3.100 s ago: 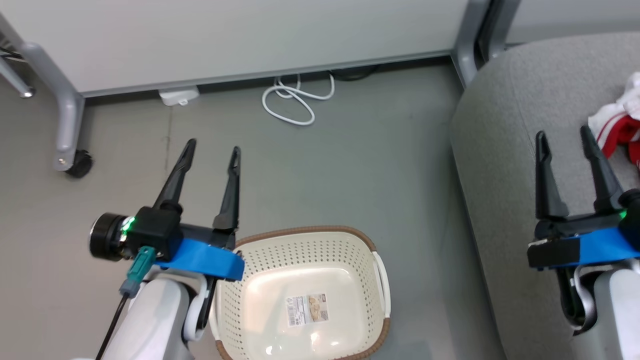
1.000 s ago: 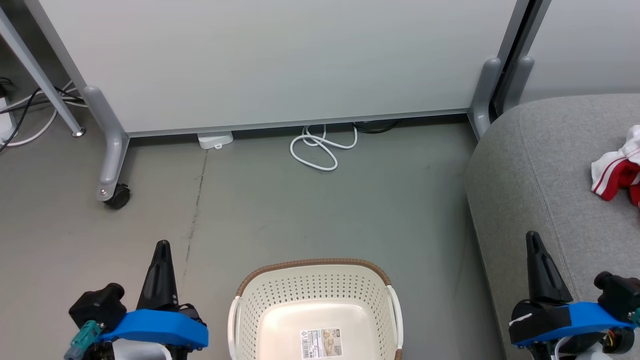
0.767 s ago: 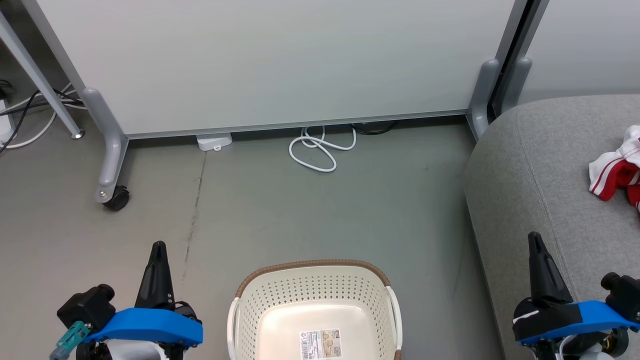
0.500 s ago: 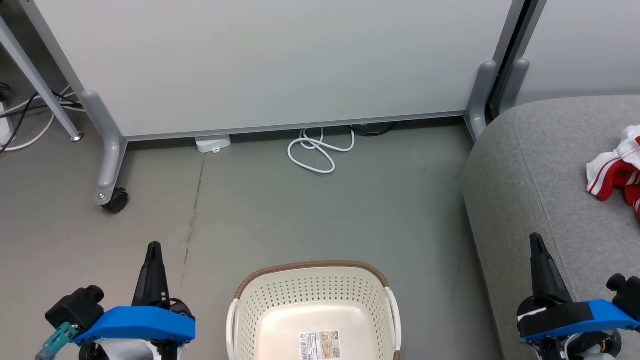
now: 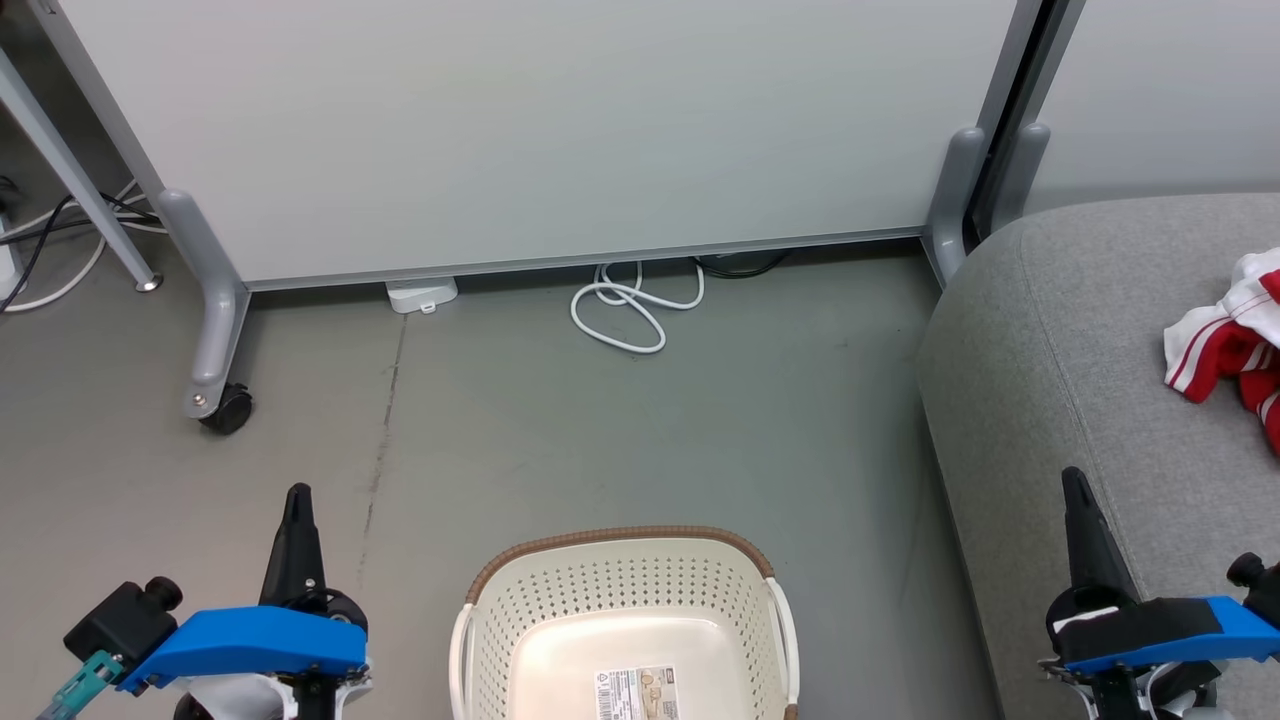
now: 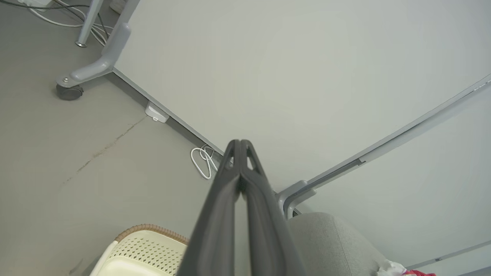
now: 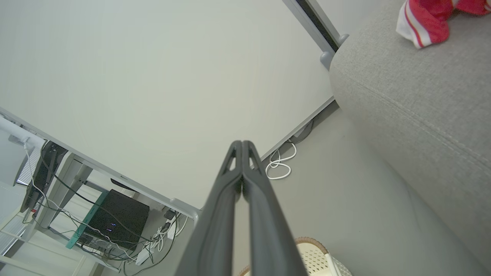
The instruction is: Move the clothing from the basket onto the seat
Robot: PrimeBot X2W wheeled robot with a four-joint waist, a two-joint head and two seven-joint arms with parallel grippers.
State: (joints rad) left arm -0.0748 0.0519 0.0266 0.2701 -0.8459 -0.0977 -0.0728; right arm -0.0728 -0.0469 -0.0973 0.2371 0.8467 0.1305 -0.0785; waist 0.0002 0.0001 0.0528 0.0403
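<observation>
Basket (image 5: 620,537), bottom middle: empty, just sticker (image 5: 640,692) inside. Red clothing (image 5: 1215,345), right edge, lies on grey seat (image 5: 1050,350). Left claw (image 5: 297,500), bottom left, and right claw (image 5: 1075,487), bottom right: open before, now pinched shut, holding nothing, pulled low. Job looks done.

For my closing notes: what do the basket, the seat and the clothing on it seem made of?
The basket: cream plastic, probably, slightly glossy, with punched holes; its brown rim looks woven, perhaps moulded. The seat: grey matte upholstery fabric, stitched seam. The clothing: soft red knit-like fabric, white striped trim, crumpled.
</observation>
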